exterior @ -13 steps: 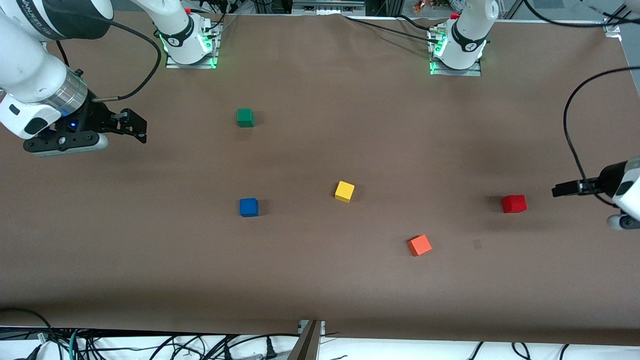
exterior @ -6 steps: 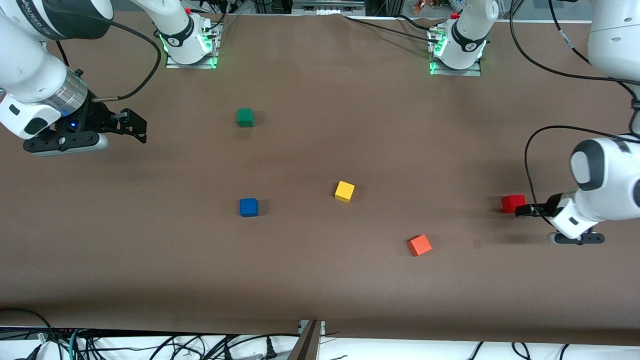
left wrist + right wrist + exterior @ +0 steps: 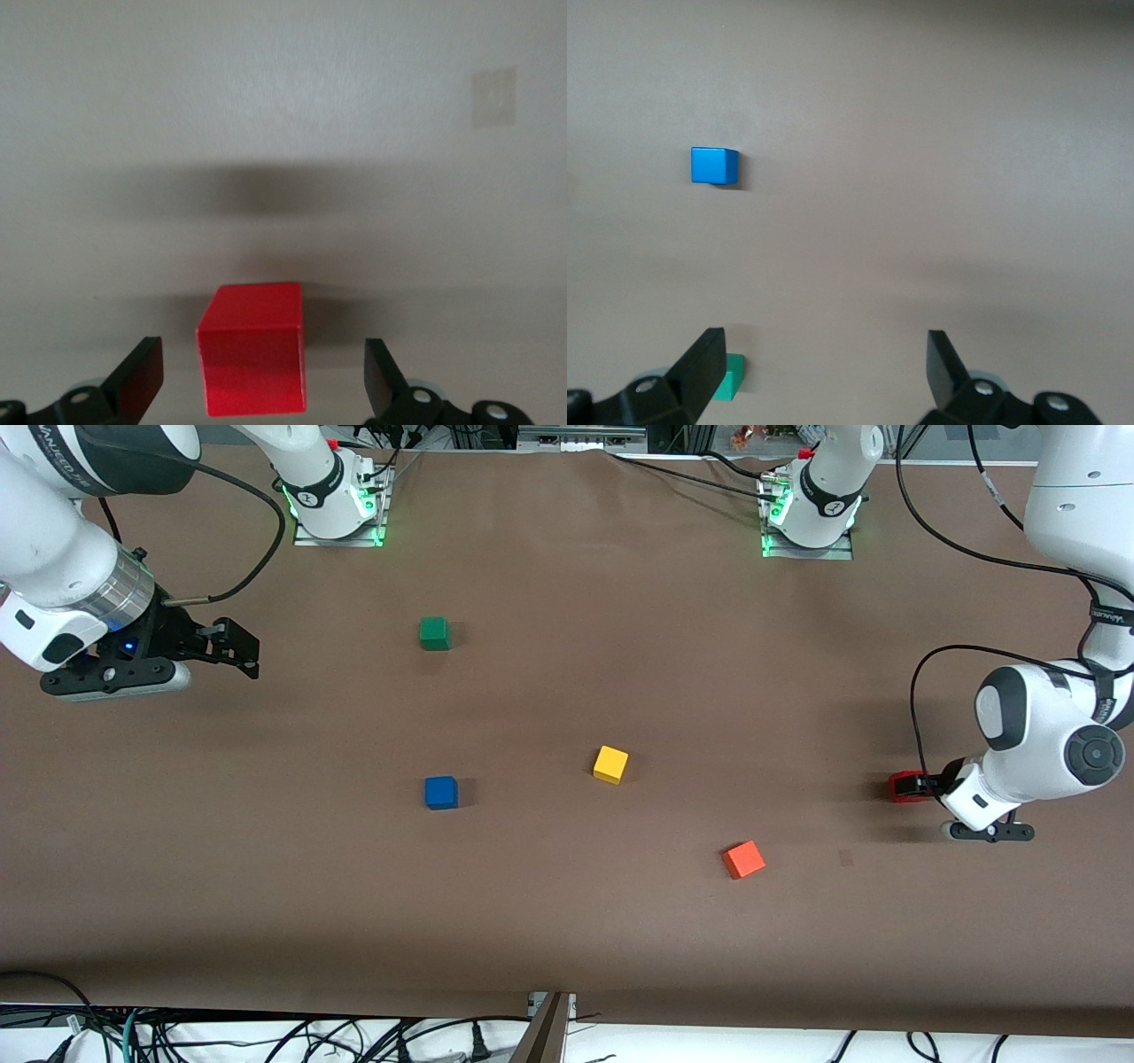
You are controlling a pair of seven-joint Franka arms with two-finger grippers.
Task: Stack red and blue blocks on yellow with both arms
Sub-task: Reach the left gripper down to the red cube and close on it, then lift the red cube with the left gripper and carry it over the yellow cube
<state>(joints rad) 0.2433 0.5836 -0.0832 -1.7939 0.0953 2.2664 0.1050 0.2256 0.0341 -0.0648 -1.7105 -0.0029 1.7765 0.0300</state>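
Note:
The red block (image 3: pixel 902 786) sits on the table toward the left arm's end. My left gripper (image 3: pixel 921 785) is low at it, open, with the red block (image 3: pixel 252 349) just below its spread fingers, not clamped. The yellow block (image 3: pixel 610 764) sits mid-table. The blue block (image 3: pixel 440 792) lies beside it toward the right arm's end, and also shows in the right wrist view (image 3: pixel 713 166). My right gripper (image 3: pixel 244 657) is open and empty, waiting in the air at the right arm's end of the table.
An orange cube (image 3: pixel 743 859) lies nearer the front camera than the yellow block. A green cube (image 3: pixel 434 633) lies farther from the camera, also in the right wrist view (image 3: pixel 730 377). Both arm bases (image 3: pixel 337 505) stand along the edge farthest from the camera.
My left arm has swung in from the table's end and come down, bringing its open gripper just above the red block. The right arm has not moved.

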